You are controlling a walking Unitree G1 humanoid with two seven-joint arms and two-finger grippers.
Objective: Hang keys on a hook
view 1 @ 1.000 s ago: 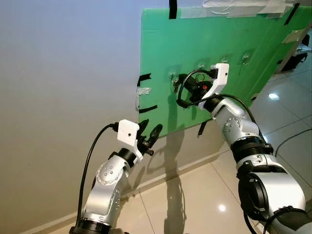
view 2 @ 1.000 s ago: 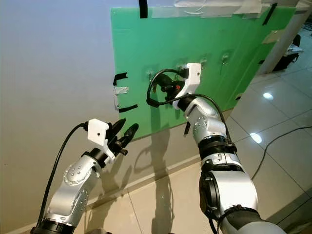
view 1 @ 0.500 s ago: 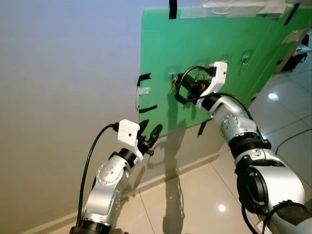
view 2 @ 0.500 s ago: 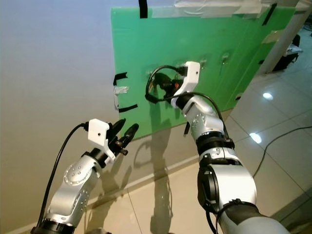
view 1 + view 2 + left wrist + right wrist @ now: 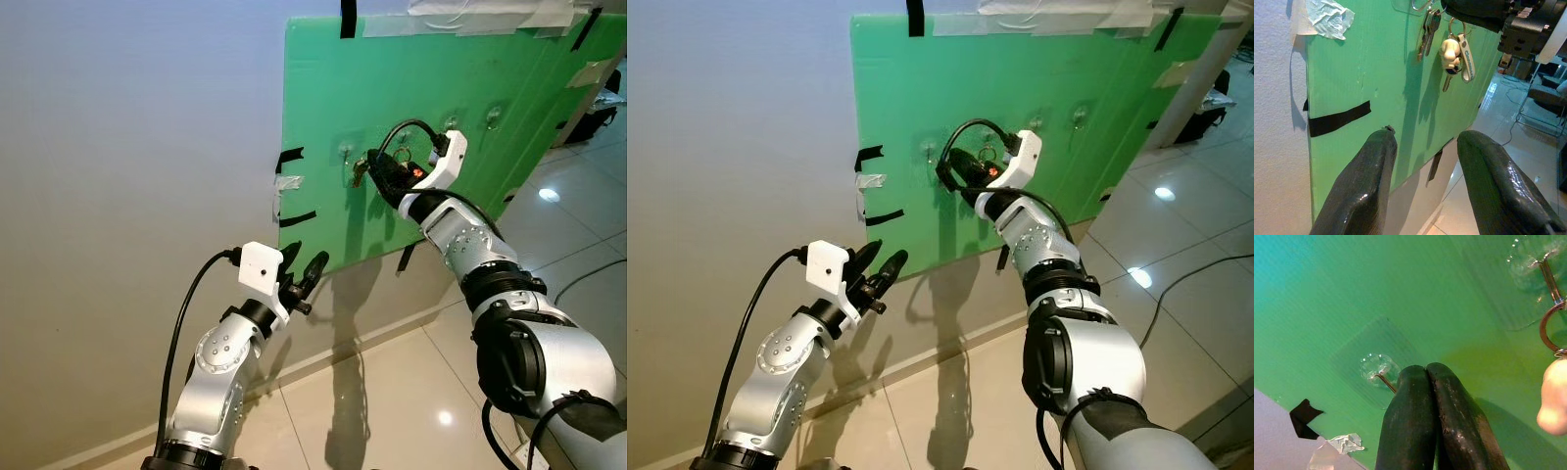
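up close, right fingers pressed shut at clear hook, ribbed green board, left fingers spread

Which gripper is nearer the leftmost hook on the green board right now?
Right. The right gripper is up at the green board, fingers shut, right beside the leftmost hook. The left gripper hangs open below the board's lower edge, well clear of the hook.

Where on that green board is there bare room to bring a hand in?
Bare: the green board above the hooks, and below the keys, right of the black tape strips. The far right hook looks empty. Crowded: the left hooks, where keys, a keychain and the right gripper bunch together.
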